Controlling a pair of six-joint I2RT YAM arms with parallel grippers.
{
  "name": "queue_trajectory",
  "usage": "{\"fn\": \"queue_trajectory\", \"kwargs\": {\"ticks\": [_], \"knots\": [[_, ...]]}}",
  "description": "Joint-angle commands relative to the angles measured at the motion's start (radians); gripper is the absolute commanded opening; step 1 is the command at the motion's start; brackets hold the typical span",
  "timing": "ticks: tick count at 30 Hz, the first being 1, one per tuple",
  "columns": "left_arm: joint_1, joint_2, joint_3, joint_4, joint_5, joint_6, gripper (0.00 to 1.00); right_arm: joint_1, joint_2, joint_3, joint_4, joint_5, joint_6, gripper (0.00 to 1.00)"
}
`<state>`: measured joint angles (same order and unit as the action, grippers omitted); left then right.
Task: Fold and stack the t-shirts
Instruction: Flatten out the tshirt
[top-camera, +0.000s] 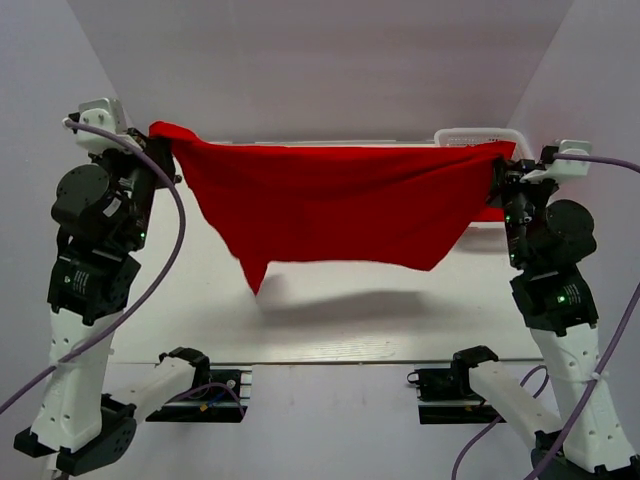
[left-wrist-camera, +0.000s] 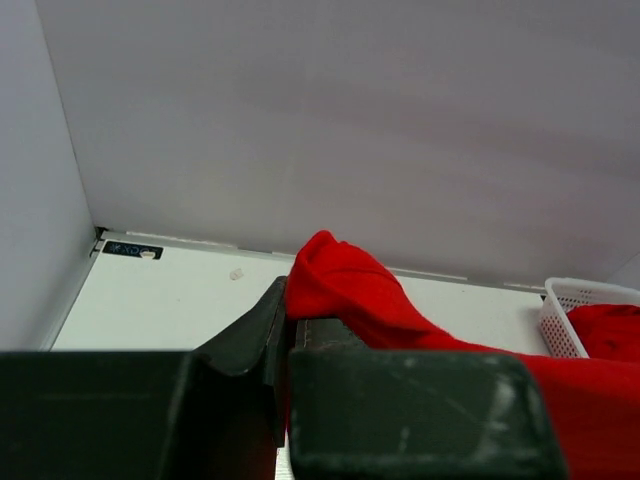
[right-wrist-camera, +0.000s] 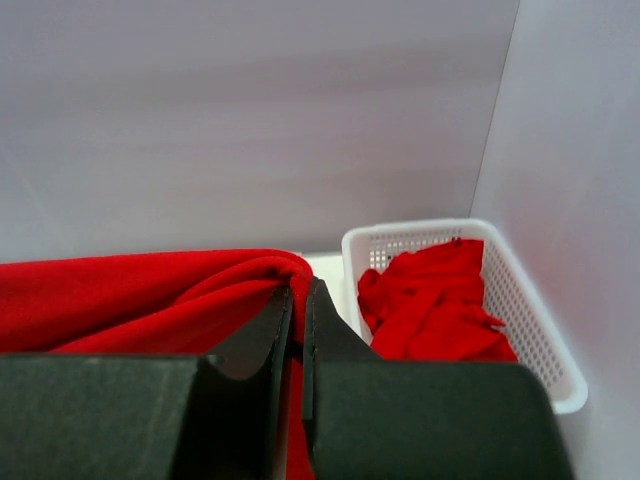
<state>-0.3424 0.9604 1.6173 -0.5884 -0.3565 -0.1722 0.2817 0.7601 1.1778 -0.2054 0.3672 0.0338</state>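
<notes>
Red t-shirt (top-camera: 330, 205) stretched above the table (top-camera: 200, 310)
My left gripper (left-wrist-camera: 288, 322) and right gripper (right-wrist-camera: 298, 303) each clamp an upper corner; the basket (right-wrist-camera: 530, 300) sits at the table's far right corner.

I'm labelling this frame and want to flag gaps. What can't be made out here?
Top view: the basket sits behind the held shirt; little but its rim shows.
Right wrist view: the red heap in the basket is crumpled; shirt count unclear.
Wrist views: the left gripper and right gripper block the shirt's hanging part.
</notes>
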Motion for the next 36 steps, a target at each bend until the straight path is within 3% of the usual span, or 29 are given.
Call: {"fn": "queue_trajectory", "kwargs": {"ticks": [1,4,7,10,13,14,15,16,18,19,20,24,28,36], "knots": [[0.005,0.087,0.009,0.007,-0.006,0.028,0.0,-0.004,0.025,0.029,0.06,0.0,-0.029,0.0],[0.005,0.19,-0.039,0.05,0.016,0.017,0.0,-0.004,0.105,-0.027,0.109,-0.082,-0.02,0.0],[0.005,0.294,-0.095,0.081,0.002,-0.022,0.0,-0.007,0.291,-0.053,0.147,-0.12,0.012,0.0],[0.028,0.501,-0.096,0.081,-0.018,-0.032,0.0,-0.009,0.508,-0.035,0.192,-0.12,0.023,0.0],[0.055,0.775,0.015,0.058,0.019,-0.041,0.0,-0.016,0.734,0.052,0.254,-0.122,0.0,0.0],[0.072,0.852,0.117,0.018,0.033,-0.052,0.05,-0.021,0.783,0.086,0.239,-0.11,0.002,0.0],[0.072,0.924,0.175,-0.003,0.042,-0.052,0.4,-0.021,0.92,0.161,0.227,-0.099,0.002,0.07],[0.089,1.054,0.237,-0.026,0.063,-0.052,0.63,-0.032,0.967,0.24,0.212,-0.088,-0.002,0.45],[0.102,1.152,0.416,-0.094,0.076,-0.052,1.0,-0.033,1.123,0.373,0.108,-0.077,0.002,0.8],[0.111,1.185,0.455,-0.094,0.085,-0.038,1.0,-0.038,1.152,0.42,0.04,-0.082,0.002,0.89],[0.12,1.219,0.498,-0.081,0.105,-0.017,1.0,-0.039,1.198,0.528,-0.007,-0.085,0.012,0.9],[0.131,1.181,0.468,-0.047,0.145,-0.004,1.0,-0.035,1.22,0.551,-0.04,-0.129,0.028,0.9],[0.14,1.043,0.314,-0.047,0.134,-0.027,1.0,-0.038,1.106,0.452,-0.064,-0.148,0.049,0.9],[0.128,0.643,-0.262,-0.085,0.198,-0.263,1.0,-0.036,0.851,0.098,-0.152,-0.232,0.208,0.9]]}}
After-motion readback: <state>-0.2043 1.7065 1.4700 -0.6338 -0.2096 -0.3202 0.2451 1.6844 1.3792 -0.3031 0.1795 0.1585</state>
